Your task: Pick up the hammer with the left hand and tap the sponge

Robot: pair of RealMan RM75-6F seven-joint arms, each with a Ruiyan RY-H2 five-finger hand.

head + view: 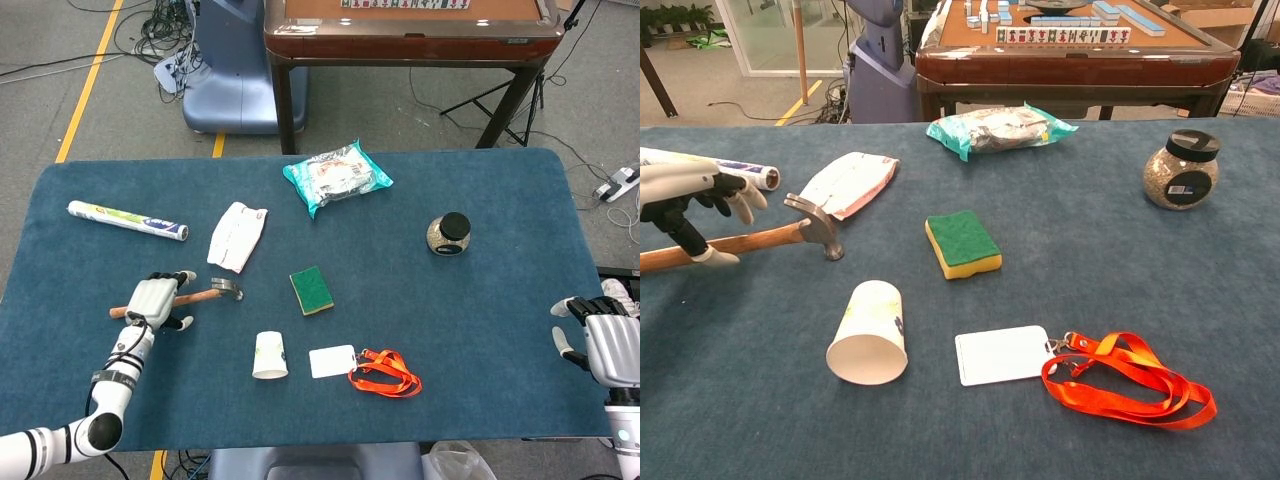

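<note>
The hammer (205, 295) lies flat on the blue table, wooden handle pointing left and steel head (817, 226) to the right. My left hand (152, 299) sits over the middle of the handle. In the chest view this left hand (685, 190) has its fingers arched above the handle and the thumb on the near side, not closed around it. The green and yellow sponge (312, 290) rests to the right of the hammer head, and the chest view shows the sponge (962, 243) untouched. My right hand (600, 345) stays at the table's right edge, holding nothing.
A paper cup (869, 333) lies on its side in front of the hammer. A white badge (1003, 354) with an orange lanyard (1130, 390) is near the front. A white pouch (237, 235), a foil roll (126, 220), a wipes pack (336, 175) and a jar (449, 234) sit further back.
</note>
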